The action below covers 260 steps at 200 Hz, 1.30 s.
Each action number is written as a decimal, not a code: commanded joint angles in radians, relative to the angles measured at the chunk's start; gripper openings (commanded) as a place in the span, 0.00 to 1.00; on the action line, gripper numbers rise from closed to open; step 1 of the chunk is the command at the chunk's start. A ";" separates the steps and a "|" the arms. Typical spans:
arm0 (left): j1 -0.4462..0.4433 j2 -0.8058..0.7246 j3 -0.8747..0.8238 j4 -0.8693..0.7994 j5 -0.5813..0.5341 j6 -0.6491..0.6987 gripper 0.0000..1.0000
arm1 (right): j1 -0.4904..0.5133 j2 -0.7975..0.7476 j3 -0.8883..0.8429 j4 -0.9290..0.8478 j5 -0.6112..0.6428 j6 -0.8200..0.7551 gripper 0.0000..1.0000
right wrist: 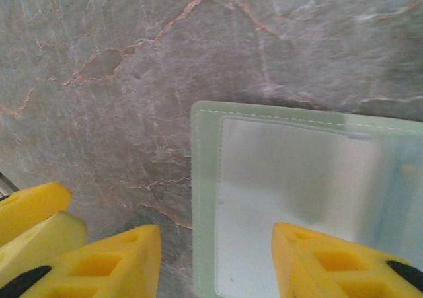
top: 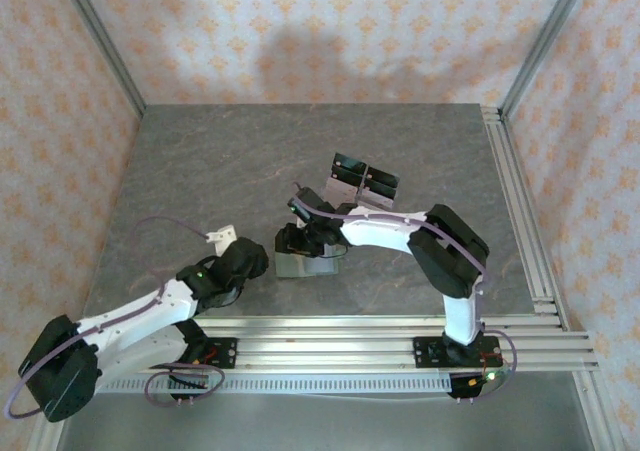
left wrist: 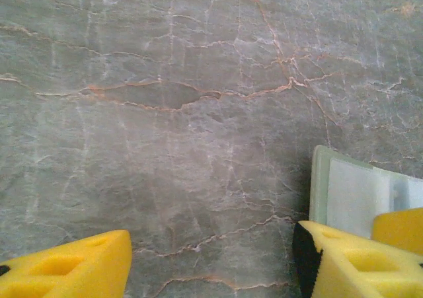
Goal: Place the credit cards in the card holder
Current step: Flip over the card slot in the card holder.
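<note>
The card holder lies open mid-frame on the worktop, the left claw wide beside it and the right claw parted over its edge, both empty, so loading seems unfinished.

Grey stone-look counter, marbled with rust-brown veins. Peach wallpapered walls with an orange floral motif stand left, far and right. Soft shadow on the far one. Silver aluminium rails along near edge and right side. Even, diffuse light.

Both arms stretched inward, pincers nearly meeting.
Left pincer and right pincer point down, fingers parted; right arm folds at its elbow.
</note>
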 commanded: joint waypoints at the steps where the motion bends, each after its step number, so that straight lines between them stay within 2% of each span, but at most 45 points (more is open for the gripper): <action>1: 0.015 -0.037 -0.018 -0.072 -0.044 -0.023 0.67 | 0.028 0.041 0.073 -0.029 -0.016 0.016 0.47; 37: 0.018 -0.049 -0.008 -0.089 -0.031 -0.004 0.67 | 0.035 0.026 0.118 -0.055 0.011 0.005 0.47; 81: 0.020 -0.038 0.029 -0.057 0.000 0.069 0.71 | -0.019 -0.140 0.019 -0.107 0.103 -0.023 0.48; 110: 0.020 0.047 0.086 -0.011 0.063 0.142 0.73 | -0.069 -0.240 -0.061 -0.162 0.183 -0.073 0.48; 136: 0.020 0.170 0.155 0.031 0.125 0.202 0.74 | -0.083 -0.261 -0.083 -0.228 0.244 -0.132 0.48; 174: 0.018 0.310 0.206 0.067 0.139 0.225 0.74 | -0.083 -0.234 -0.120 -0.207 0.228 -0.149 0.48; 260: 0.017 0.456 0.211 0.008 0.115 0.248 0.73 | -0.077 -0.185 -0.179 -0.115 0.172 -0.124 0.48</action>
